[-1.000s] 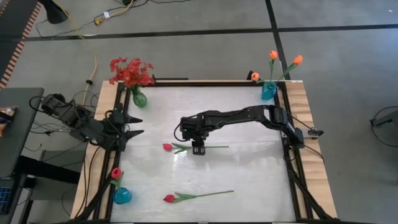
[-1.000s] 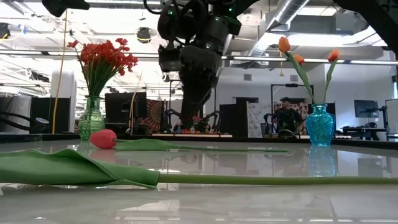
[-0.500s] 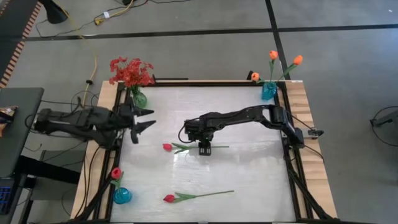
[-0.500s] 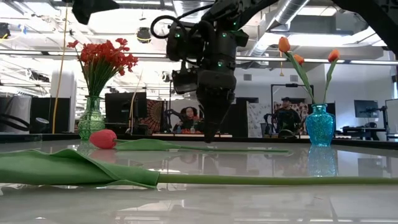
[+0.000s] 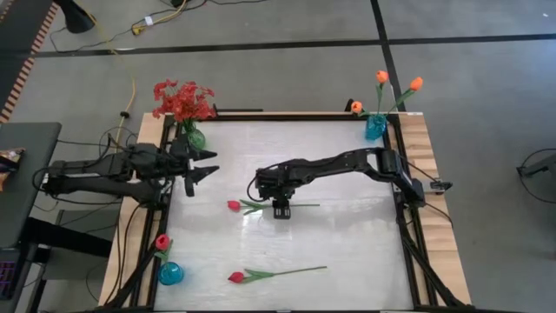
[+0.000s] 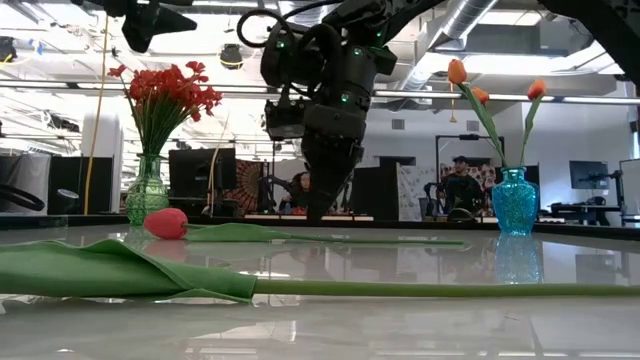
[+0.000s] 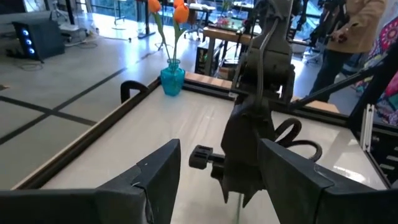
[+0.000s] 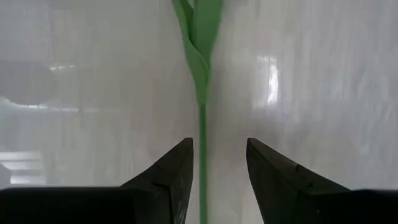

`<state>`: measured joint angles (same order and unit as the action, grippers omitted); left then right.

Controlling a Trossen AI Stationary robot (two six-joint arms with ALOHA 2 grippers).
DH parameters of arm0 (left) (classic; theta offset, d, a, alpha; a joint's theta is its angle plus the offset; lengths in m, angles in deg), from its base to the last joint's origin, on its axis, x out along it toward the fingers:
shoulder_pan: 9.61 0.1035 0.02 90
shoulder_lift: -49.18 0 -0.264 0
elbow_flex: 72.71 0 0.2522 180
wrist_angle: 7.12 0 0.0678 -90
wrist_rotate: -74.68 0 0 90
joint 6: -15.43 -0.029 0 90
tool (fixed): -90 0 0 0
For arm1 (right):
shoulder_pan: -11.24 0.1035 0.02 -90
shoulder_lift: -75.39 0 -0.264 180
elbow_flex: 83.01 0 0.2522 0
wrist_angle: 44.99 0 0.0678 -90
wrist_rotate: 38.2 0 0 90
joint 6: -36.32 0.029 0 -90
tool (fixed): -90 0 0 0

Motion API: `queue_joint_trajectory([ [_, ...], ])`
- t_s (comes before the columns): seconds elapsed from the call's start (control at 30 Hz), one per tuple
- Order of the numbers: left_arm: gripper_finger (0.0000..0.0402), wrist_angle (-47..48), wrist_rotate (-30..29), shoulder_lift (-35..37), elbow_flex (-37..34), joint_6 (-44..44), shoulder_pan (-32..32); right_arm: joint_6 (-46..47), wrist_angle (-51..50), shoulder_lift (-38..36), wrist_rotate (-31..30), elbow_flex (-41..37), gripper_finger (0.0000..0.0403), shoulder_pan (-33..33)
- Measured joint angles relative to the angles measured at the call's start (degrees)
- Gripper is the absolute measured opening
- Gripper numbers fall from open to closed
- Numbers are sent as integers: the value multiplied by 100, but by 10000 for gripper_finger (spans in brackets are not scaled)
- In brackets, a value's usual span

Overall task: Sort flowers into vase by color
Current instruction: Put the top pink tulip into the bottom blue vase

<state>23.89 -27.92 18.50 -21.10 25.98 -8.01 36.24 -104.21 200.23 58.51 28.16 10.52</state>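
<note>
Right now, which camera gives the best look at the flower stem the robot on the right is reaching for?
The right wrist view: the green stem runs between the open right gripper fingers. The high view shows the whole tulip lying small on the table; the low view sees it edge-on; the left wrist view shows hardly any of it.

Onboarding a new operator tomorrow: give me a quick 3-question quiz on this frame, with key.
1. True or false: the right gripper already holds the tulip in mid-table.
2. How many tulips lie flat on the table? A) one B) two C) three
3. Which vase holds orange tulips?

Key:
1. False. Its open fingers straddle the stem without closing.
2. B, the mid-table one and the near-edge tulip.
3. The blue vase at the far right corner; the left gripper hovers near the green vase.
</note>
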Motion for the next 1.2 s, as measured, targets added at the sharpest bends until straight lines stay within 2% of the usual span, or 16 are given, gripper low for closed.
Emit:
queue_joint_trajectory([
  [0.3, 202, 7, 16, -11, 0, 45, 0, 114, 559, -7, -175, -449, 175, 229],
  [0.5, 202, 7, 150, -33, 0, 46, 0, 313, 680, -31, -952, -676, 168, 402],
  [0.67, 202, 8, 197, -43, 0, 59, 0, 329, 770, -28, -1140, -684, 125, 550],
  [0.9, 202, 3, 199, -42, 0, 61, 0, 565, 685, -24, -1109, -686, 18, 652],
  [1.2, 202, -15, 272, 100, 0, -87, 0, 1065, 472, -280, -774, -594, 18, 464],
])
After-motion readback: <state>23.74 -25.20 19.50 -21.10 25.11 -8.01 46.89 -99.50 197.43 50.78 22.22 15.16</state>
